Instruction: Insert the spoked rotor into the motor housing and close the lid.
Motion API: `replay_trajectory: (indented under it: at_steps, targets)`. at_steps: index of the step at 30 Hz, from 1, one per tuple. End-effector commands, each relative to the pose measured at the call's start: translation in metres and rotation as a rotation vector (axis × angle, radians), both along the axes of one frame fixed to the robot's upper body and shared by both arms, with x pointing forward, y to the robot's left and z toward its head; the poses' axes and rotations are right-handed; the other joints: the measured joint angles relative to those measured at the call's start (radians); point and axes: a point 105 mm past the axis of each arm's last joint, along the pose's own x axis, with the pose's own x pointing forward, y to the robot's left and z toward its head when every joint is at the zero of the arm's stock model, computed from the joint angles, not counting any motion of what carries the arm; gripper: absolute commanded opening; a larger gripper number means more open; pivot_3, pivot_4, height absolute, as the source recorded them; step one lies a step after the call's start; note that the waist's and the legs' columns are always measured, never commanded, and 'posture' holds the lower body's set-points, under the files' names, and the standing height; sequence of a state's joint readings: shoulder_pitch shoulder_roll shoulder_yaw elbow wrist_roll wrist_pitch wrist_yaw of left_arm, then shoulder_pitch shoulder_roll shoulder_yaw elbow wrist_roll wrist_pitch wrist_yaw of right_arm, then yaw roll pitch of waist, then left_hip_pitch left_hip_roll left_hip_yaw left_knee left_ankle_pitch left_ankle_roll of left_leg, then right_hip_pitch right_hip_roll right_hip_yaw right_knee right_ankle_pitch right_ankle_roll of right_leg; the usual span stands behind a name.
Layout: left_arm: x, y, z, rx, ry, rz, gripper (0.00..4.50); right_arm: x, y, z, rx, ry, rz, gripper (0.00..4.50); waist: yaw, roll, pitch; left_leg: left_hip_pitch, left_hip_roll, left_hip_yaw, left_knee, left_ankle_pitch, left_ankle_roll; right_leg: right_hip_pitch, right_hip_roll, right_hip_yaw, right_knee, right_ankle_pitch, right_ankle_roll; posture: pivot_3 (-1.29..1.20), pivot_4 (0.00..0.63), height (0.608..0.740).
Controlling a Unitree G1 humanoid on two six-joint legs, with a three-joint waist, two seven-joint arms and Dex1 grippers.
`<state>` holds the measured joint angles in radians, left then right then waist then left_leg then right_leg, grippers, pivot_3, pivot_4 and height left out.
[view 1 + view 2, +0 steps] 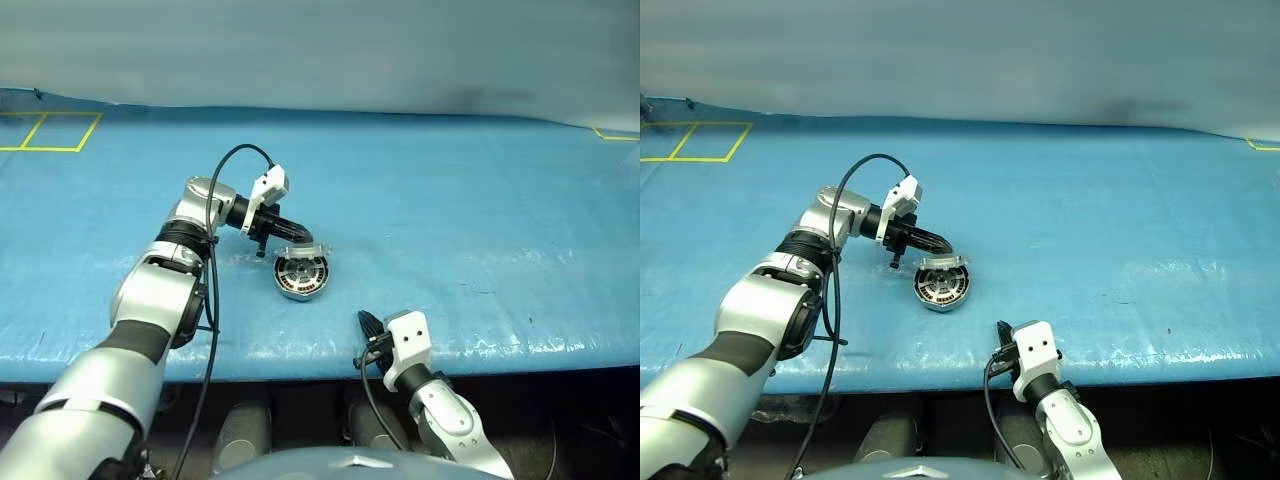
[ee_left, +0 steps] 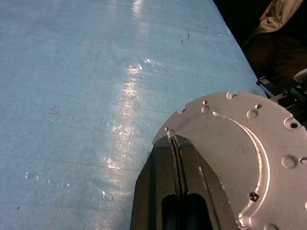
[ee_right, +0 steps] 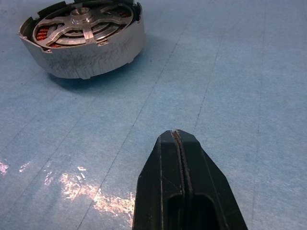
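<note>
Motor housing (image 1: 301,277) sits on the blue bench (image 1: 480,220), near the front edge, roughly centre. Spoked rotor (image 3: 82,26) is seated inside it: silver spokes and hub on top, copper windings visible through the gaps.

Lid (image 2: 240,153) is raised at the housing's far edge, standing tilted above it rather than flat. In the left wrist view its plain outer face with small holes and dimples faces the camera.

Left end effector (image 1: 291,234) reaches in from the left, fingers pressed together with no gap, tips right at the lid's rim. They look to be pinching it; can't tell for sure.

Right end effector (image 1: 369,322) hangs at the bench's front edge, well apart from the housing, pointing toward it. Fingers closed tight on themselves, holding nothing.

Yellow tape squares (image 1: 48,132) on the bench at the far left corner.
</note>
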<state>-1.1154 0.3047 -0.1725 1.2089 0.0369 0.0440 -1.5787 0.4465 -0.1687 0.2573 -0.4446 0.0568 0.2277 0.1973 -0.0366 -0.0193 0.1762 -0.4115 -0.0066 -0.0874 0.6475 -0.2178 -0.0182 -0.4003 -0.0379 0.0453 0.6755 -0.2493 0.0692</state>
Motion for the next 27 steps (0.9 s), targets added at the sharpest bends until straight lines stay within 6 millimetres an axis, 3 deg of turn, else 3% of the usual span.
replay_trajectory:
  at_steps: [1,21,27]
  targets:
    - [-0.004,-0.005,0.003,0.058,-0.037,-0.087,0.02,0.002,-0.003,0.005,0.004,-0.023,-0.017,0.0,0.0,0.0,0.0,0.0,0.0,0.0,0.0,0.0,0.0,0.0,0.0,0.0,0.0,0.0,0.0,0.0,0.15,0.74]
    - [-0.023,0.005,-0.02,0.093,-0.044,-0.164,0.02,0.01,-0.004,0.006,-0.003,-0.033,-0.007,0.0,-0.001,0.0,0.0,0.001,0.0,0.0,0.001,0.0,0.0,0.001,0.0,0.0,0.001,0.0,0.0,0.0,0.15,0.74]
    - [-0.029,0.008,-0.012,0.01,-0.073,-0.154,0.02,0.012,-0.007,0.011,-0.009,-0.049,-0.005,0.0,0.0,0.001,0.0,0.001,0.001,0.0,0.001,0.0,0.0,0.001,0.0,0.001,0.002,0.0,-0.001,0.0,0.15,0.74]
